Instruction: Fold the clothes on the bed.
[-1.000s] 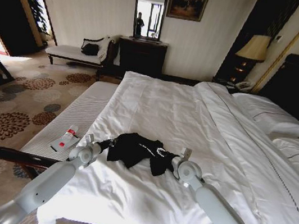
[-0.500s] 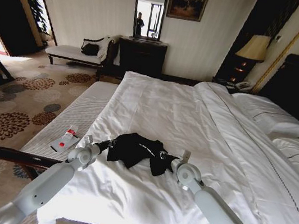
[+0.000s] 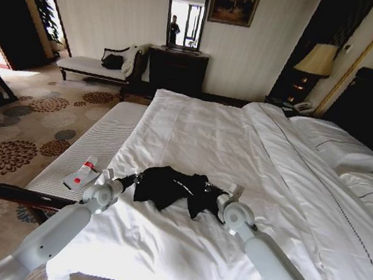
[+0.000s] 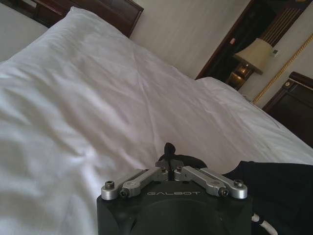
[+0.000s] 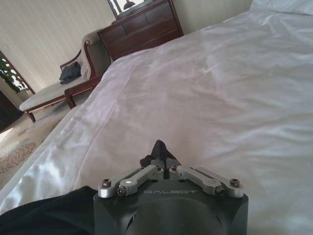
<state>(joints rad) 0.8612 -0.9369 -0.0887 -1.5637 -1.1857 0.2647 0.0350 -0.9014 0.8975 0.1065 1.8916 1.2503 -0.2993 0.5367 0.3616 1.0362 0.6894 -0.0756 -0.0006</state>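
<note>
White bedding covers the bed [image 3: 256, 151], a large one with a dark headboard, and a long white-cushioned bench [image 3: 90, 146] runs along its side, outboard of the left hand [image 3: 127, 180]. A small red-and-white tube [image 3: 83, 171] lies on that bench, just beyond and outward of the left hand, apart from it. The clothes [image 3: 173, 188], a single black T-shirt, lie bunched on the sheet directly between the two hands, near the bed's edge closest to the robot. Left hand: fingers together, clamped on a tuft of black fabric, as the left wrist view confirms [image 4: 168, 155]; the rest of the garment trails off toward the other hand. Right hand [image 3: 224, 196]: fingers likewise together, pinching a peak of the black fabric [image 5: 159, 149] at the garment's opposite edge. Both forearms reach in low over the sheet from the near edge. Lettering on the shirt is not legible.
</note>
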